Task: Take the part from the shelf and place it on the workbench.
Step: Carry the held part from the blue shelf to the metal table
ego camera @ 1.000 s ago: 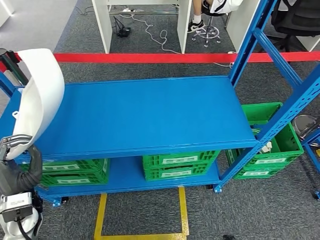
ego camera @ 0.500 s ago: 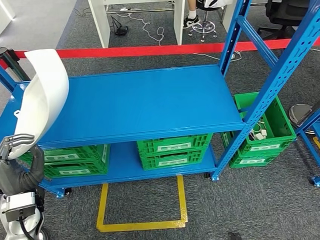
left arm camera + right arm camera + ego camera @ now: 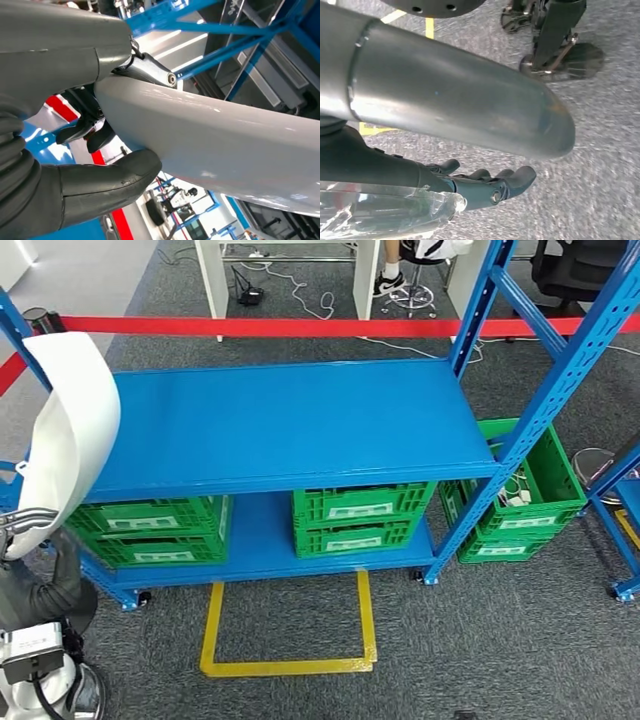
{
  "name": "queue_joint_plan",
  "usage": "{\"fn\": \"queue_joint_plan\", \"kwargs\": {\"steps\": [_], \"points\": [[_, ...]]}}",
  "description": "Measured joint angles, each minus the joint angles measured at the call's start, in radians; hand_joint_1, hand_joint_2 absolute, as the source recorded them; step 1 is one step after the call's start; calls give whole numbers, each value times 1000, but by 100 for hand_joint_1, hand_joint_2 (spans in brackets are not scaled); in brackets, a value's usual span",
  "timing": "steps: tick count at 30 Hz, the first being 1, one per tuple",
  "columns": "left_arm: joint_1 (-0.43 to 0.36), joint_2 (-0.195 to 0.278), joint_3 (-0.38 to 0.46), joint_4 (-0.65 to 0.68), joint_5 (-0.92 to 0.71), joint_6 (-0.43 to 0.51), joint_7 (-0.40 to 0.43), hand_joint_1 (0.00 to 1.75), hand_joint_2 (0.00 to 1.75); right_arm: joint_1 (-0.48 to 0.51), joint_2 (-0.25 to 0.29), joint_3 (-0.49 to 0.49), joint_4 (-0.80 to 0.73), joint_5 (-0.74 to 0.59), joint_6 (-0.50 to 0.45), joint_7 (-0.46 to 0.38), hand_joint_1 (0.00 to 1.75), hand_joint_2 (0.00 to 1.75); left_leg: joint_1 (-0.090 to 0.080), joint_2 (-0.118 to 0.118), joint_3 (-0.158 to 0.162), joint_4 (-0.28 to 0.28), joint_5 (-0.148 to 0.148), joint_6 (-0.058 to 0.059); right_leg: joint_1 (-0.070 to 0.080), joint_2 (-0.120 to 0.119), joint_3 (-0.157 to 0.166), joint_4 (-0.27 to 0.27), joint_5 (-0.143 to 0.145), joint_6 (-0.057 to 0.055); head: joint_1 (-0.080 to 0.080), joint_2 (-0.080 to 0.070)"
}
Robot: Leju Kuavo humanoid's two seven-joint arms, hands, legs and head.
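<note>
The part is a large white curved shell, held upright at the far left of the head view by my left hand, which grips its lower edge. Up close in the left wrist view, the part is pinched between the thumb and the fingers. The blue shelf stands in front of me with its upper board bare. My right hand hangs over the grey carpet with its fingers stretched out and nothing in them.
Green crates sit on the shelf's lower board, and another green crate stands on the floor to the right. A red barrier tape runs behind the shelf. Yellow floor marking lies in front. A seated person's shoe shows at the back.
The whole picture has shifted, so the camera has moved; the shelf now sits a little more to the right and farther off. My left hand still holds the white part.
</note>
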Motion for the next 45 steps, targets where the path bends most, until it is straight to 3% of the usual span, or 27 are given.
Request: {"fn": "queue_joint_plan", "kwargs": {"steps": [2,4,6,8,9,11,12,14,16,17,18,19,21,23,24,26,28,31,32,34,35,37,39,40,42,43,45], "points": [[1,0,1,0,1,0,0,175,175,-1,-1,-1,0,-1,0,-1,0,0,-4,0,-31,2,24,2,1,0,-15,121,-51,1,0,0],[2,0,1,0,1,1,0,175,175,-2,-2,-2,0,-2,0,-2,0,0,-6,0,-62,4,47,0,2,1,25,127,-17,-4,0,0],[4,0,2,-1,1,3,0,175,175,-5,-2,-3,0,-3,1,-6,0,0,-8,-1,-87,5,69,-6,3,1,132,-3,19,-12,0,0],[5,2,5,-5,0,7,0,175,175,-11,-2,-3,0,-6,3,-15,0,0,-9,-1,-100,6,89,-16,7,3,233,-151,2,-18,-1,0],[6,4,8,-8,-1,9,0,175,175,-13,-1,-3,0,-7,4,-20,0,0,-8,0,-103,5,99,-22,11,4,253,-189,-11,-20,-1,0],[10,7,12,-12,-1,11,0,175,175,-12,4,-3,0,-9,4,-26,0,0,-5,0,-108,2,110,-34,13,2,242,-201,-1,-32,0,0],[14,9,15,-13,-1,11,0,175,175,-11,7,-3,0,-9,4,-27,0,0,-4,-1,-114,10,93,-40,12,0,232,-202,8,-42,-1,0],[20,13,22,-15,-2,11,0,175,175,-11,11,-4,0,-10,3,-29,0,0,-1,-2,-137,78,4,-49,9,-5,211,-204,34,-58,-4,0],[21,16,27,-15,-2,11,0,175,175,-11,11,-4,0,-11,3,-29,0,0,-1,-2,-166,210,-93,-55,9,-7,183,-201,60,-62,-8,0],[22,17,28,-15,-2,11,0,175,175,-11,11,-4,0,-11,4,-29,0,0,0,-2,-173,267,-109,-58,9,-7,166,-199,73,-61,-8,0],[22,18,28,-15,-4,10,0,175,175,-10,12,-4,0,-14,5,-31,0,0,0,-2,-167,299,-100,-60,8,-8,147,-195,85,-59,-8,0],[22,20,29,-15,-7,9,0,175,175,-10,13,-5,0,-17,7,-35,0,0,1,-2,-146,297,-72,-61,7,-9,128,-190,95,-56,-8,0],[21,24,29,-19,-14,4,0,175,175,-11,16,-8,0,-24,11,-45,0,0,3,-2,-57,199,-26,-63,5,-8,95,-179,115,-49,-8,0],[18,27,29,-25,-19,-1,0,175,175,-12,19,-11,0,-27,11,-50,0,0,5,-3,45,54,-41,-60,8,-7,73,-168,132,-40,-9,0],[16,28,29,-28,-20,-3,0,175,175,-12,20,-12,0,-27,10,-52,0,0,5,-3,73,7,-56,-54,10,-7,67,-165,142,-35,-9,0],[16,29,30,-30,-22,-8,0,175,175,-9,22,-16,0,-28,10,-53,0,0,2,-3,73,-17,-59,-35,8,-6,57,-168,161,-24,-8,0],[16,29,31,-30,-25,-16,1,175,175,-5,22,-19,0,-26,10,-53,0,0,3,0,51,-14,-39,-16,4,-5,40,-148,129,-13,-7,0],[17,29,32,-31,-31,-24,1,175,175,-3,26,-20,0,-24,11,-54,0,0,0,2,7,-13,0,-2,2,-5,-4,22,-22,-2,-1,0],[17,29,32,-31,-31,-24,1,175,175,-4,27,-20,0,-23,11,-54,0,0,-1,2,-9,-11,13,-1,2,-5,-12,88,-50,0,0,0],[17,29,32,-31,-31,-25,1,175,175,-5,28,-21,0,-23,11,-55,0,0,-4,2,-42,-7,36,-3,2,-5,11,137,-28,-2,0,0],[17,29,33,-31,-31,-25,1,175,175,-6,28,-21,0,-22,11,-56,0,0,-4,1,-58,-5,48,-5,2,-4,49,106,3,-5,0,0],[18,29,35,-33,-32,-25,1,175,175,-10,28,-21,0,-20,11,-58,0,0,-6,0,-84,0,69,-12,4,-4,167,-39,22,-13,0,0],[20,29,39,-36,-33,-27,1,175,175,-15,29,-21,0,-19,10,-61,0,0,-6,1,-97,2,89,-23,8,-4,254,-172,-9,-19,-1,0],[21,29,41,-38,-34,-28,1,175,175,-16,31,-21,0,-19,9,-62,0,0,-6,1,-100,1,98,-29,11,-3,267,-201,-19,-22,-1,0],[24,28,46,-39,-38,-30,1,175,175,-14,34,-21,1,-19,8,-63,0,0,-3,1,-108,2,103,-41,11,-5,249,-204,-7,-38,-1,0],[27,28,48,-39,-39,-31,1,175,175,-13,35,-22,1,-20,7,-63,0,0,-2,1,-117,18,79,-47,11,-7,237,-202,4,-49,-3,0],[29,28,52,-39,-41,-31,1,175,175,-12,37,-23,1,-20,5,-62,0,0,0,0,-147,108,-20,-55,9,-9,214,-202,30,-63,-7,0]]}}
